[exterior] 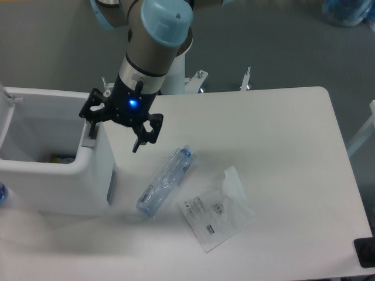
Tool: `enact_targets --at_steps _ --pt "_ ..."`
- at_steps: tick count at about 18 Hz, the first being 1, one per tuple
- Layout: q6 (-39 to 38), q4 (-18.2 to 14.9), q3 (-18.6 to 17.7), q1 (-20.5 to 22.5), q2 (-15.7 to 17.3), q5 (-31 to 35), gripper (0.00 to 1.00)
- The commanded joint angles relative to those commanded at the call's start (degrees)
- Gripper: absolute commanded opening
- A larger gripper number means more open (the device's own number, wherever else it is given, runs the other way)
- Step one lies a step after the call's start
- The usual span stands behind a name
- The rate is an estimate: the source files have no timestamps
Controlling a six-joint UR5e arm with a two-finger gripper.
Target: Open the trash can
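The trash can [55,175] gapes open just left of the hand [114,136], but the task doesn't look done. The hand's fingers are spread, pinching nothing.

No text, brand or number can be read anywhere on the table. A clear plastic packet [217,208], lying near the front edge to the right of a clear bottle [164,181], carries a small block of dark print and what look like symbols on its near-left part, but the marks are too small and blurred to make out. The bottle's label shows no legible wording either. A blue light glows on the robot's wrist [133,103]; it bears no sign or figure.
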Motion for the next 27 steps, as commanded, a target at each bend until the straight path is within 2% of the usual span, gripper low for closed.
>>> enact_targets --at_steps 4,9,12,19,23,27 --pt "0.35 0.17 1.31 0.09 0.18 0.00 1.00" --pt "0.70 6.23 2.37 1.49 0.17 0.26 1.00" --pt "0.96 8.17 2.29 4.30 0.35 0.26 1.00" --pt "12.29 8.17 1.58 13.88 0.09 4.48 1.00" --pt "20.37 8.26 1.32 17.22 -1.58 10.80 1.00" --pt "24.69 8.44 2.81 19.07 -5.62 11.07 1.00"
